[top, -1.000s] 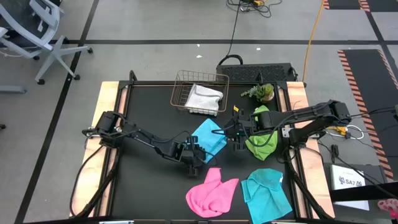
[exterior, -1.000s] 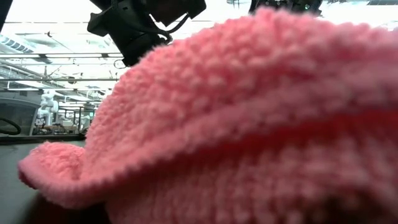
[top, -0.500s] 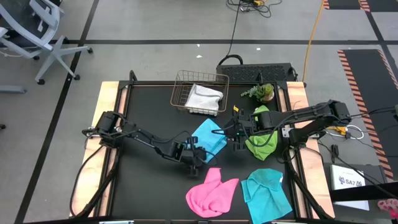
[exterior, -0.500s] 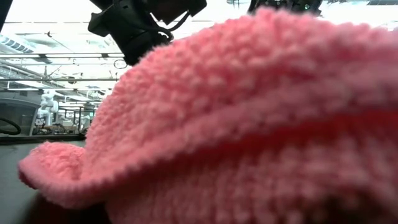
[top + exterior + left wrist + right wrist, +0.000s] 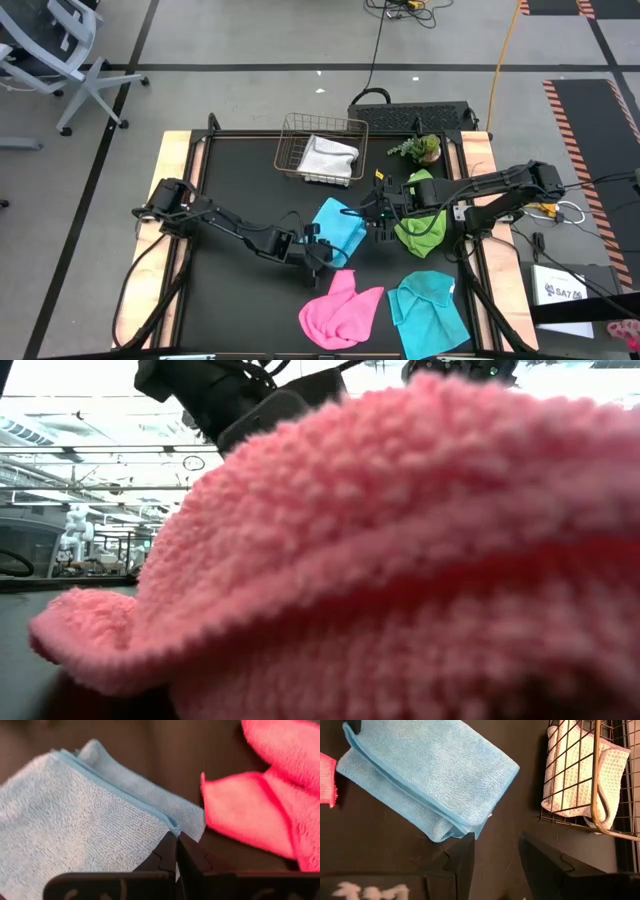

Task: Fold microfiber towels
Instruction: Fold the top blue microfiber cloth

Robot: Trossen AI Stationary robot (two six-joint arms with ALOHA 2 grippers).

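On my feed the left gripper (image 5: 322,256) sits low at the near corner of the folded cyan-blue microfiber towel (image 5: 337,222) in the middle of the black table (image 5: 240,180). A second ago its fingers stood apart; now, in its wrist view, the left gripper's fingers (image 5: 167,854) are clenched together on the towel's stitched corner edge, so I read it as grasping that towel. Its head has also slid slightly toward the crumpled pink microfiber towel (image 5: 340,308), which lies just beside it at the table's near edge. In the low view that pink cloth fills almost the whole picture, and the dark gripper body above it has shifted since the earlier frame.

The right gripper (image 5: 378,216) has not moved: it hangs at the blue towel's far-right corner with its fingers spread, nothing between them, the towel's folded corner just ahead of them in its wrist view.

The folded blue towel has also shifted slightly toward the near edge; nothing else has changed. The lime green microfiber towel (image 5: 420,222) lies bunched under the right arm, the second cyan-blue towel (image 5: 428,306) is rumpled beside the pink one, and the white-grey waffle-textured towel (image 5: 329,157) rests in the copper wire basket (image 5: 295,140).
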